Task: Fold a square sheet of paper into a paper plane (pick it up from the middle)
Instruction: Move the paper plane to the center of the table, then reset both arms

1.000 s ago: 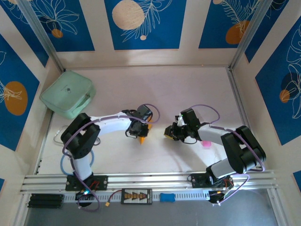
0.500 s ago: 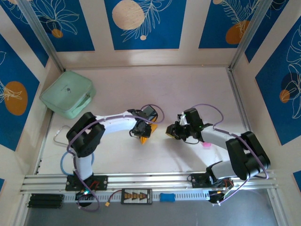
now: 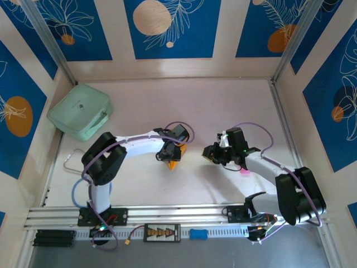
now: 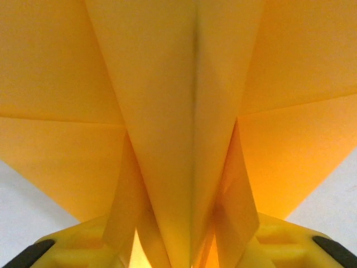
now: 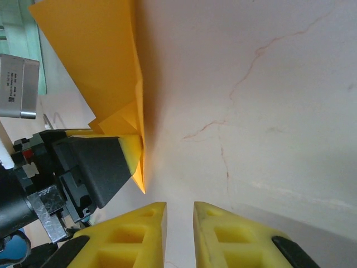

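Note:
The orange-yellow paper plane [image 3: 174, 165] lies on the table at mid-centre, nose toward the near edge, between the fingers of my left gripper [image 3: 170, 156]. In the left wrist view its centre-creased body [image 4: 167, 111] fans out just ahead, and my left gripper [image 4: 184, 254] has its yellow fingers [image 4: 83, 245] spread on either side, with lit gaps beside the keel. My right gripper [image 3: 207, 154] is to the plane's right, apart from it. In its own view my right gripper [image 5: 179, 223] has its fingers a narrow gap apart with bare table between them, and the paper plane [image 5: 95, 61] lies at upper left.
A mint-green case [image 3: 81, 117] lies at the back left. A small pink object [image 3: 244, 171] sits under my right forearm. Patterned blue walls enclose the table, and an aluminium rail [image 3: 178, 213] runs along the near edge.
My left gripper's fingers have spread apart around the plane and the arm has shifted slightly right. My right gripper has drawn back to the right, away from the plane.

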You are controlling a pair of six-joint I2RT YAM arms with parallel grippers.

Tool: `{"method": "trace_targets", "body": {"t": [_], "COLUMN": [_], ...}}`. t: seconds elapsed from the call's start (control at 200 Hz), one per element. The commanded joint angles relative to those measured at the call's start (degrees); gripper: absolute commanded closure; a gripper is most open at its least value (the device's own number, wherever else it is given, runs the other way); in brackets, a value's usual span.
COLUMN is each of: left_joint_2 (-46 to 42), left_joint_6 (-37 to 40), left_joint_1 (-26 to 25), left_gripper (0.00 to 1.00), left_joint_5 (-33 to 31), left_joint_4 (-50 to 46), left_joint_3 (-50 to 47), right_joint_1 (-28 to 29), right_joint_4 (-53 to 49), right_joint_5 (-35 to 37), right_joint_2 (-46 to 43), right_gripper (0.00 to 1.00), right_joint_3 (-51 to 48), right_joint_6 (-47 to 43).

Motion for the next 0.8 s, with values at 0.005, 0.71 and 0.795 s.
{"method": "trace_targets", "body": {"t": [0.005,0.71,0.795], "left_joint_2": [-0.05,-12.75,-16.06], "left_joint_6": [-2.84,-2.87,-0.3], "left_joint_1": [-0.49,-0.49,-0.17], "left_gripper": [0.58,0.52,0.5], "left_joint_5": [-2.01,-5.15,-7.5], "left_joint_4": [-2.98,-0.44,0.89], "left_joint_3": [1.85,-1.35,-2.82], "right_joint_1": [-0.46,-1.7,-1.87], "right_joint_4": [-2.63,-12.04,-13.95], "right_joint_5": [-1.67,4.6,7.38], "right_joint_2": [-1.89,-8.99,-11.19], "right_gripper": [0.78,0.74,0.73], "right_joint_3": [-0.34,2.67,3.71], "right_joint_6": [-1.44,-3.14,-4.23]}}
